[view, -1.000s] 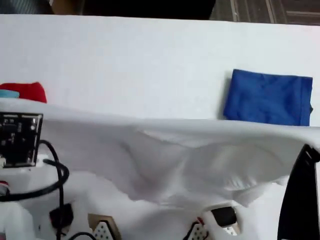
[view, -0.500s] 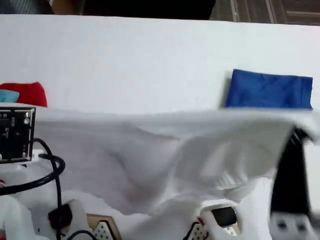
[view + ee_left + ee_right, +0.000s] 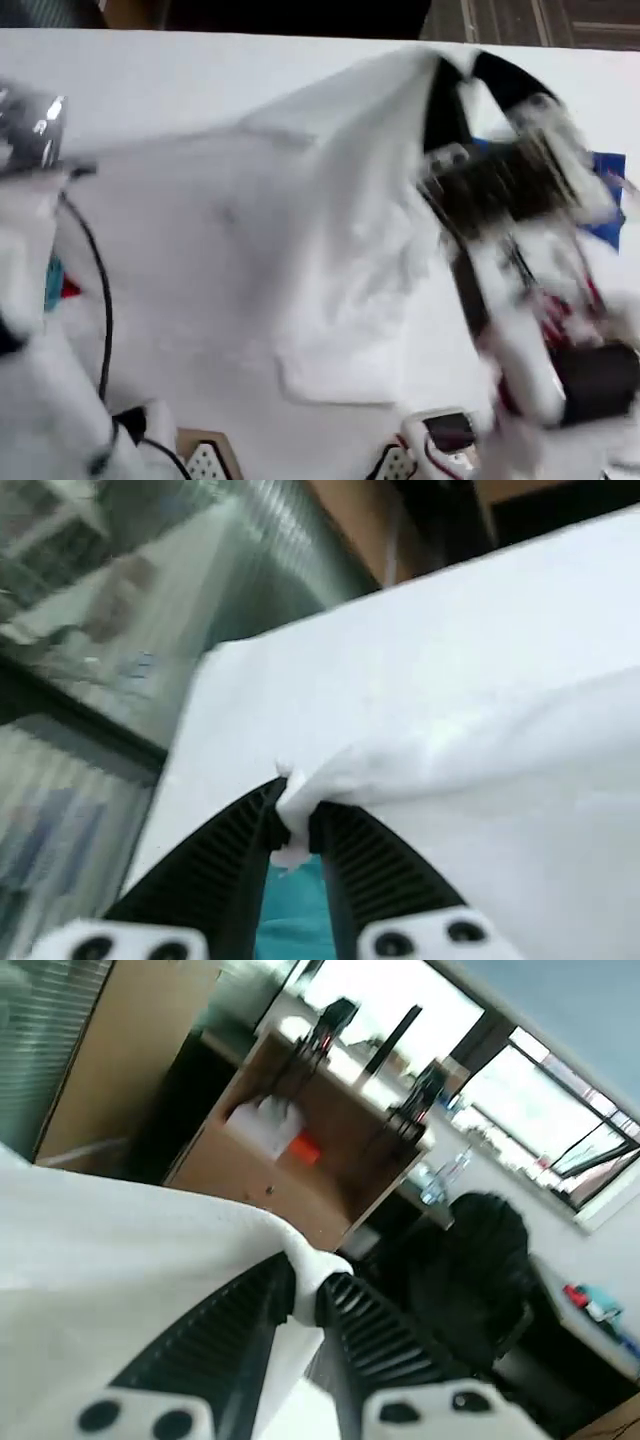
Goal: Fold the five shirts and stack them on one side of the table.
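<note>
both pincers [image 3: 292, 825] [image 3: 305, 1295] clamped on white shirt [image 3: 250, 250] edge.

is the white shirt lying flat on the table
No, the white shirt hangs lifted above it, a corner pinched in the right gripper.

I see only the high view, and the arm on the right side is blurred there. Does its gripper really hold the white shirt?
Observer: Yes. In the right wrist view, the right gripper is shut on a corner of the white shirt.
Operator: And the other arm? It is blurred for me too.
Observer: The left gripper pinches the shirt's edge between its fingers.
Operator: Is anything else near that gripper?
Observer: A teal cloth shows through the gap between the two fingers, beyond the pinched edge.
</note>
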You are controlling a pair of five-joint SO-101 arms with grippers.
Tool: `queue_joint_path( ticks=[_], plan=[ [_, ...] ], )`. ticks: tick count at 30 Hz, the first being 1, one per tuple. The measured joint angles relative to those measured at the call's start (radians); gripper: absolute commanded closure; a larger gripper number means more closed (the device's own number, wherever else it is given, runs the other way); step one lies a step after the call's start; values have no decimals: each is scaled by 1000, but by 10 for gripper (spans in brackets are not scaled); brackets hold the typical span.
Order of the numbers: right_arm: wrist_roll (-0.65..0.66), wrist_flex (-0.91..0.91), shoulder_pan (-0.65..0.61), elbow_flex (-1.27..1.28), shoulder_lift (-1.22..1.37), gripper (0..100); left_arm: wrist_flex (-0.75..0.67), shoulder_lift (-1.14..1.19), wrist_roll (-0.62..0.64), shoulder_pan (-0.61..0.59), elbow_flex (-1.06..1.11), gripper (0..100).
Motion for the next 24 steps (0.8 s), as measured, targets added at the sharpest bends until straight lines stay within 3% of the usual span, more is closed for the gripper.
queue_joint_path(
  ticks=[6,12,24],
  plan=[
    [0,-290,0,388,77,978,-161,302,-2,106,6,976],
    [0,-416,2,381,331,978,-209,684,-3,110,-199,976],
    [0,-222,86,-311,973,978,212,1320,-29,152,-1077,976]
  ],
)
